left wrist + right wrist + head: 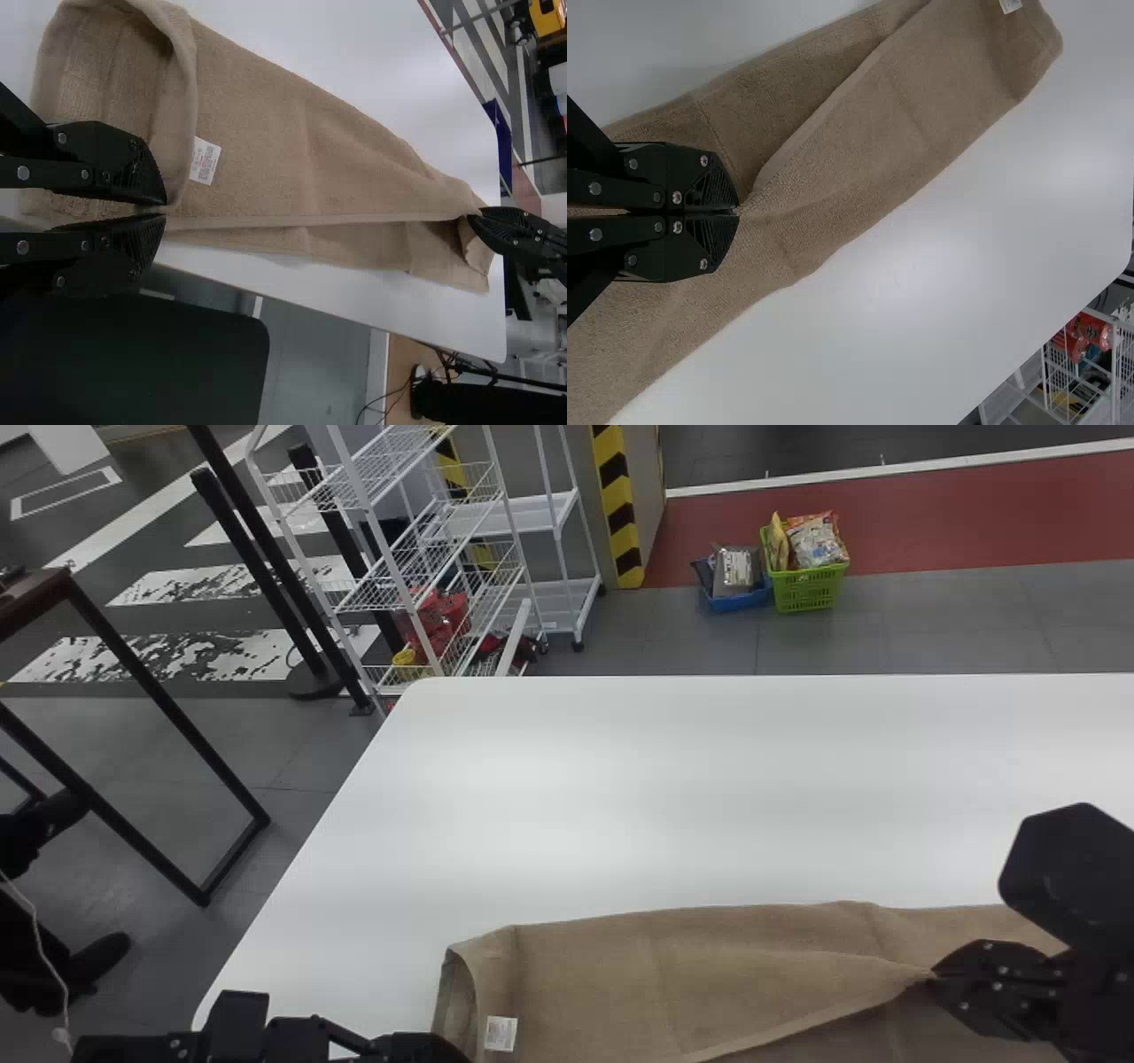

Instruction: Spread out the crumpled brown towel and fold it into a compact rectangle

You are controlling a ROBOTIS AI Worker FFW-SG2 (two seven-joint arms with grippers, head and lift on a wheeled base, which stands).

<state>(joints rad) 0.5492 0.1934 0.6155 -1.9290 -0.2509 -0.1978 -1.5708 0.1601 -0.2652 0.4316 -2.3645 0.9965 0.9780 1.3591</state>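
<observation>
Along the head view's front edge, the brown towel (709,974) lies folded over lengthwise, a white tag near its left end. My left gripper (434,1050) is low at that end; in the left wrist view the left gripper (166,210) is shut on the edge of the towel (257,150), just beside the tag. Toward the other end, my right gripper (935,976) pinches the upper layer's edge and draws it to a point. The right wrist view has the right gripper (738,211) shut on the towel (859,177), with a lower layer showing beside the fold.
The white table (691,779) extends beyond the towel. Past its far left corner stands a white wire rack (425,558). A green basket (808,589) and a blue tray (740,600) sit on the floor behind. A dark-legged table (159,691) is at the left.
</observation>
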